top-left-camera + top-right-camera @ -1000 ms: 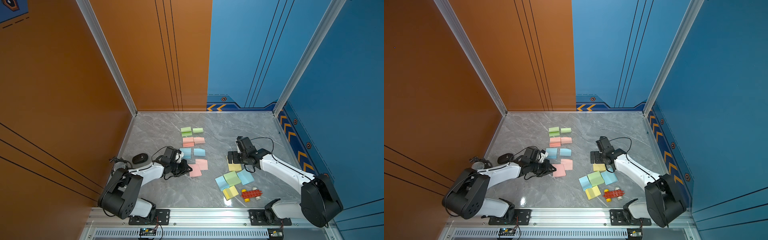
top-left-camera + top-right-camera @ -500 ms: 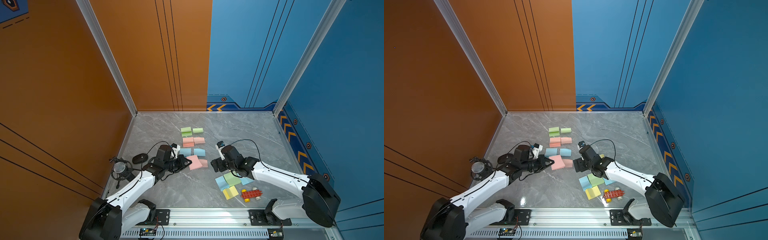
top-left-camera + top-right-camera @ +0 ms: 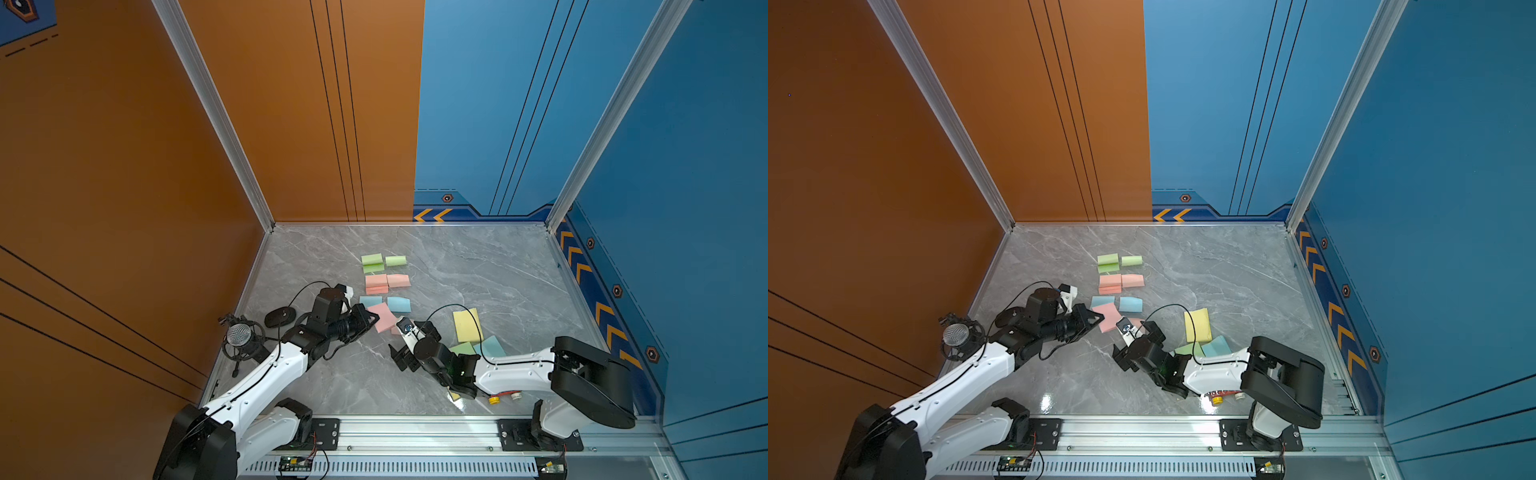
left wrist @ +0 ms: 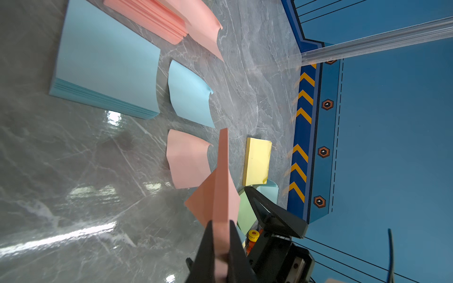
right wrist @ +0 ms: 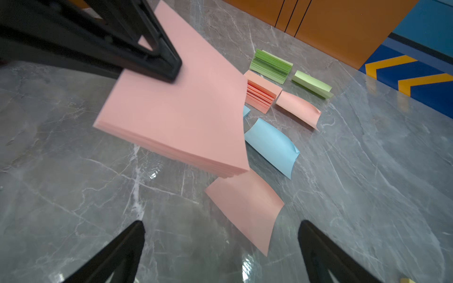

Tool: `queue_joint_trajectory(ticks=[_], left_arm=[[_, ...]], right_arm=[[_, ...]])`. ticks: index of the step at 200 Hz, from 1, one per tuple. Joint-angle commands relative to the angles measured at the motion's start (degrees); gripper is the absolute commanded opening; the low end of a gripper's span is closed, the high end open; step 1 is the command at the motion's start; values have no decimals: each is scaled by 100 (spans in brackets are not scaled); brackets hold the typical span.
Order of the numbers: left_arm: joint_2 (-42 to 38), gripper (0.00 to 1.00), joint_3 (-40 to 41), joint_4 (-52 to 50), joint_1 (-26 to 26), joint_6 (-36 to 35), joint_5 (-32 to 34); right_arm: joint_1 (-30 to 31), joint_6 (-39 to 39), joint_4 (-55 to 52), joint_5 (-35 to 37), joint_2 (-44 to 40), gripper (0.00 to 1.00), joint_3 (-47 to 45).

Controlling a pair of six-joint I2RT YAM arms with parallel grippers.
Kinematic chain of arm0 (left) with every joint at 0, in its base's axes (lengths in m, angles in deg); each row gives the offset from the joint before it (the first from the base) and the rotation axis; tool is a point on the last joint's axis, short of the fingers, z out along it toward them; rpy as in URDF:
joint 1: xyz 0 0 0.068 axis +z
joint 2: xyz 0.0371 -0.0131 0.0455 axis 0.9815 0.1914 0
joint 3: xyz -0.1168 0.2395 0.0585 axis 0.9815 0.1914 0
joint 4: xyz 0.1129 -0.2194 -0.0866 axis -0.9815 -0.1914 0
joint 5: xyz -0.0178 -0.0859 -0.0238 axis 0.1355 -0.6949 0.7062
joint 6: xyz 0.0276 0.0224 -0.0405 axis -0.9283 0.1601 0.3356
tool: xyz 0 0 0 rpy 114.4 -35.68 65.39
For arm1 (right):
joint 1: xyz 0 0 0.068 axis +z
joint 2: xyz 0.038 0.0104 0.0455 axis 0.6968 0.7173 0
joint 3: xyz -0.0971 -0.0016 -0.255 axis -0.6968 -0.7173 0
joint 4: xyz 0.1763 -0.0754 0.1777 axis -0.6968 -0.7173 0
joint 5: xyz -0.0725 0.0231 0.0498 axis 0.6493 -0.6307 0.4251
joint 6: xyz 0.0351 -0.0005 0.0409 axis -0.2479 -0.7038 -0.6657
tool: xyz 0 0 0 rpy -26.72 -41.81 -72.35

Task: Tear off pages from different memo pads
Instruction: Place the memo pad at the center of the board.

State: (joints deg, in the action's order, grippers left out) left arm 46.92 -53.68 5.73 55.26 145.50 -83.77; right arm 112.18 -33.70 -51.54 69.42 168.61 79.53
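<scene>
My left gripper (image 4: 220, 224) is shut on a corner of a pink memo pad (image 4: 223, 191), which it holds tilted above the table; both top views show that pad (image 3: 384, 316) (image 3: 1109, 316) at the left gripper's (image 3: 372, 319) tip. My right gripper (image 5: 220, 224) stands wide open just in front of the held pad (image 5: 181, 117), low over a loose pink page (image 5: 245, 208), and grips nothing. In a top view the right gripper (image 3: 405, 340) is right of the pad. A blue pad (image 4: 105, 66) and a curled blue page (image 4: 190, 95) lie behind.
Green pads (image 3: 372, 259) and pink pads (image 3: 376, 280) lie in rows toward the back. A yellow pad (image 3: 466, 324), a green one (image 3: 463, 348) and a blue one (image 3: 492, 345) sit by the right arm. A red toy car (image 3: 505, 397) is half hidden under it. Microphone (image 3: 239, 334) and mouse (image 3: 280, 316) stand at the left.
The left gripper has lifted the pink pad off the table. The right arm has swung left from the yellow pad to face the held pad.
</scene>
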Motion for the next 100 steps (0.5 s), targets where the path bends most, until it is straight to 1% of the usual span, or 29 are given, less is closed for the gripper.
queue_joint_trajectory(ticks=[1, 50, 69, 100], left_arm=[[-115, 0, -23, -60, -38, 106, 168], [-84, 0, 137, -58, -47, 110, 189], [-69, 0, 144, -57, -42, 91, 175], [79, 0, 153, -61, 21, 14, 92]], right_arm=[[216, 406, 1190, 889, 386, 100, 205], [230, 400, 1809, 1514, 805, 100, 390], [217, 378, 1923, 1796, 978, 100, 482], [114, 406, 1805, 1920, 1013, 100, 464]])
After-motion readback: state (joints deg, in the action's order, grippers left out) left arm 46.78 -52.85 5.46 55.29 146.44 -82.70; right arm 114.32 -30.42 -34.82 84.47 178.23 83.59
